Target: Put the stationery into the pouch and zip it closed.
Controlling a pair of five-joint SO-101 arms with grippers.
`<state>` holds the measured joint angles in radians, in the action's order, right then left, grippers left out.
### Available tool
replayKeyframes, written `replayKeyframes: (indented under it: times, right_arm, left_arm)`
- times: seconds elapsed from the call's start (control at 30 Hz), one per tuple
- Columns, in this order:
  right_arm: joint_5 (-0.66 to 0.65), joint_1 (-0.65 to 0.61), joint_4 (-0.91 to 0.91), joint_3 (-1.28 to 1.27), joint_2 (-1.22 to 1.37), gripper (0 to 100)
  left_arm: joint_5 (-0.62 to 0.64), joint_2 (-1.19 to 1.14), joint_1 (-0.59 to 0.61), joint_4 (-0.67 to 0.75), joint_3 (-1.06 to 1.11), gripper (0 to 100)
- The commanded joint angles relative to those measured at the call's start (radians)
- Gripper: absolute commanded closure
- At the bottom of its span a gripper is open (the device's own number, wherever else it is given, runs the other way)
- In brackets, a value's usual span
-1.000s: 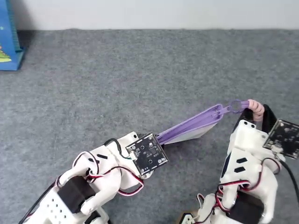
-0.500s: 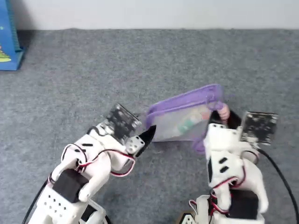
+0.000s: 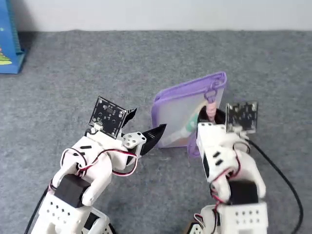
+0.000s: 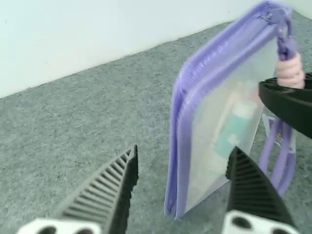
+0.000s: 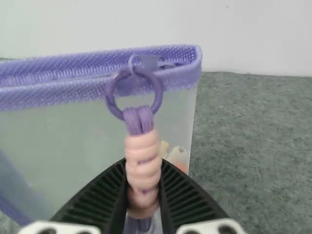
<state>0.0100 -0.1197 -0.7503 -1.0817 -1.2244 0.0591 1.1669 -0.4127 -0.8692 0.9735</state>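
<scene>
Over the grey worktop (image 3: pixel 146 63) hangs a purple-edged clear pouch (image 3: pixel 178 114), held up by the right claw roughly upright between the two arms. The left claw (image 3: pixel 148 120) sits just beside the pouch's near corner, fingers spread apart and holding nothing. The right claw (image 5: pixel 142 168) is clamped on the pink cord (image 5: pixel 142 151) looped through the zip ring (image 5: pixel 134 92). Stationery (image 4: pixel 239 122) shows through the pouch's clear side.

Table (image 3: pixel 73 68): grey felt-like cover, flat, runs to a white wall (image 3: pixel 161 14) on the far side. Blue box (image 3: pixel 9 39) sits at the far left corner, near the wall. Purple clear-sided pouch (image 3: pixel 178 119) hangs in the air near the middle, held by its cord in the right gripper, tilted, well apart from the box.
</scene>
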Motion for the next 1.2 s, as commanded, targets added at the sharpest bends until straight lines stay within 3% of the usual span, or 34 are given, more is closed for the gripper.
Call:
replayKeyframes:
  times: [0.0,0.27,0.53,0.73,0.8,1.0,1.17]
  right_arm:
    - [-0.005,-0.012,0.068,-0.017,0.197,95.6]
    - [-0.002,-0.010,0.047,0.043,0.374,69.0]
    - [-0.002,-0.015,-0.064,0.044,0.200,68.4]
    - [0.006,-0.015,-0.182,0.041,0.005,68.9]
    - [0.051,-0.015,-0.206,0.041,-0.038,73.1]
    - [0.057,-0.015,-0.205,0.041,-0.081,99.1]
    - [0.041,-0.016,-0.202,0.041,-0.082,96.2]
  left_arm:
    - [0.009,0.003,0.002,0.025,-0.012,72]
    - [0.009,0.003,0.002,0.025,-0.012,72]
    - [0.009,0.003,0.002,0.025,-0.012,72]
    - [0.009,0.003,0.002,0.021,-0.012,72]
    - [0.009,0.003,0.003,0.021,-0.012,74]
    - [-0.031,0.005,0.003,0.018,-0.012,100]
    - [-0.068,0.005,0.005,-0.078,0.018,99]
